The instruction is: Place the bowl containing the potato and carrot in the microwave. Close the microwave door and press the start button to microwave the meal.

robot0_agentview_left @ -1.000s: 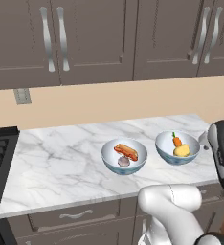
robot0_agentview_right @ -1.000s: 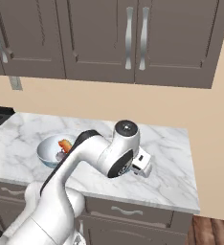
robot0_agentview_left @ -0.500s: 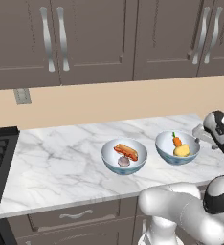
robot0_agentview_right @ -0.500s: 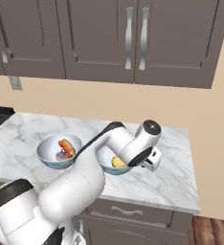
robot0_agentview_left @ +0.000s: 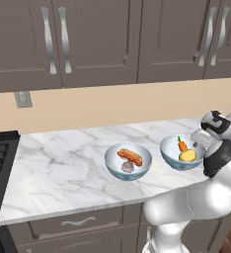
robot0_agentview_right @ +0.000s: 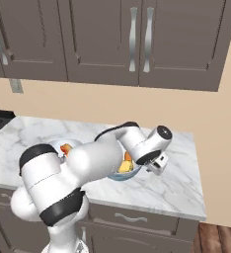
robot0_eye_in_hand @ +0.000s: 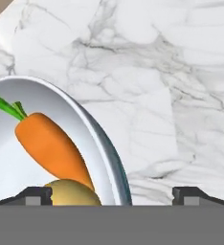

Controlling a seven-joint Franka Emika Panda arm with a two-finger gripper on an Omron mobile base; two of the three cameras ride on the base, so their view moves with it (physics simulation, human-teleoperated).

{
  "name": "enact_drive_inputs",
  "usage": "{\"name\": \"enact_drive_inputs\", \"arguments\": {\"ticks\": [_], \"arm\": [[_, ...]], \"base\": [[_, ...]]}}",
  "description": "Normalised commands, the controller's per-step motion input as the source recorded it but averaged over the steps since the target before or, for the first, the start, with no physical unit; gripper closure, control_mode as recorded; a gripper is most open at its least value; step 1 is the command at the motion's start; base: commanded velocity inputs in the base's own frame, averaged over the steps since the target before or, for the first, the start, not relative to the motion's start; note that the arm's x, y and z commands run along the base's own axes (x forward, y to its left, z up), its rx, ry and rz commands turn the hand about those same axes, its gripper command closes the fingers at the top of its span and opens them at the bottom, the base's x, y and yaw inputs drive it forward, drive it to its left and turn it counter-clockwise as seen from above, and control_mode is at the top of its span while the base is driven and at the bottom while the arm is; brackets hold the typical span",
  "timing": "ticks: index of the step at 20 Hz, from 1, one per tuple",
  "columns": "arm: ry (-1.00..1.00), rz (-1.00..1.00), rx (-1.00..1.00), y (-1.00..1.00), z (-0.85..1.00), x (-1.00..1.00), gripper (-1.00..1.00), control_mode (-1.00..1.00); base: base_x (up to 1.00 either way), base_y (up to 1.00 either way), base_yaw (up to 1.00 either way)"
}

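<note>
Bowl (robot0_eye_in_hand: pixel 47 119) rim sits between the spread tool (robot0_eye_in_hand: pixel 113 194) tips.

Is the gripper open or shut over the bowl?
Open: the gripper has its fingertips wide apart, straddling the bowl rim, gripping nothing.

Light was even and flat across all three views, no clear source, no glare. Only soft shading showed: under the cabinets (robot0_agentview_left: pixel 97 39) on the wall, and inside the bowl (robot0_eye_in_hand: pixel 102 143) beside the carrot (robot0_eye_in_hand: pixel 51 146) in the hand view. Rendering was a bit soft and blocky, with no lens warp at the edges.
</note>
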Motion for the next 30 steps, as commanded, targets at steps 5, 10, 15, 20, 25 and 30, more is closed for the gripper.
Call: {"name": "enact_drive_inputs", "arguments": {"ticks": [5, 10, 15, 20, 25, 30], "arm": [[0.00, 0.00, 0.00, 0.00, -0.40, 0.23, -1.00, -1.00], [-0.01, 0.00, -0.02, 0.24, -0.20, 0.12, 1.00, -1.00], [-0.04, 0.00, -0.09, 0.67, 0.00, 0.00, 1.00, -1.00], [-0.03, 0.00, 0.00, 0.04, 0.00, -0.12, 1.00, -1.00], [-0.11, 0.00, -0.01, 0.10, 0.68, -0.55, 1.00, -1.00], [-0.17, 0.00, -0.08, 0.77, 0.81, -0.46, 1.00, -1.00]], "base": [[0.00, 0.00, 0.00], [0.00, 0.00, 0.00], [0.00, 0.00, 0.00], [0.00, 0.00, 0.00], [0.00, 0.00, 0.00], [0.00, 0.00, 0.00]]}}
